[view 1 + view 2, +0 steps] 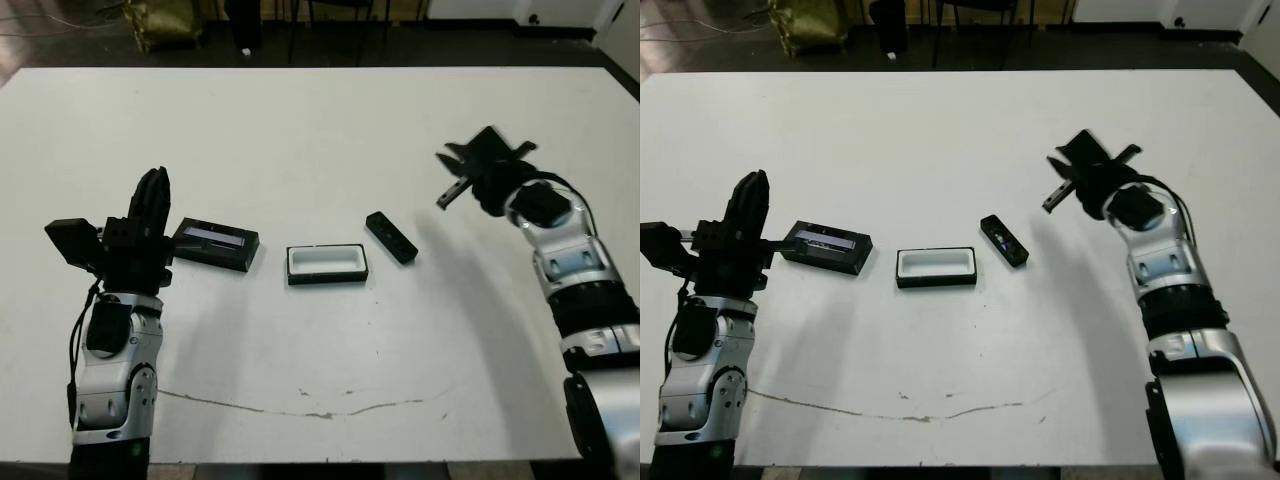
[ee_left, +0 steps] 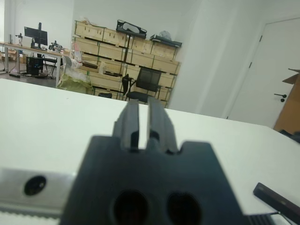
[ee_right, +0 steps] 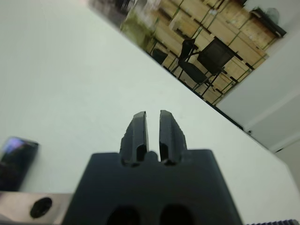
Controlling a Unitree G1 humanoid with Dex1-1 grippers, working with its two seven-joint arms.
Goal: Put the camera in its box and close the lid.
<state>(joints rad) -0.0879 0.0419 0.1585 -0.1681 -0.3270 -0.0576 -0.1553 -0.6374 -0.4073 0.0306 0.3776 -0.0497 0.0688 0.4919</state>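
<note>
So you're working over a plain white worktop (image 1: 320, 120) with dark floor and chair legs beyond its far edge. In the head views the three pieces are sitting in a loose row mid-worktop: the lid (image 1: 214, 244) on the robot's left, the box (image 1: 327, 264) in the middle with its white lining facing up, and the camera (image 1: 390, 237) just to the right of it, lying at an angle, apart from the box. Nothing's packed yet, so I'd guess the left arm is parked next to the piece it's meant to handle, while the right one is on the move. Your left pincer (image 1: 152, 200) is pointing up beside the lid, and your right pincer (image 1: 452, 175) is hanging off the surface, to the right of the camera and a bit further back.

The left wrist view is showing its fingers (image 2: 131, 122) nearly together with only a thin slit, holding nothing, storage crates behind.

The right wrist view is showing the same thing: fingers (image 3: 139, 129) almost closed and empty, with the camera's shiny face peeking in at the edge.
</note>
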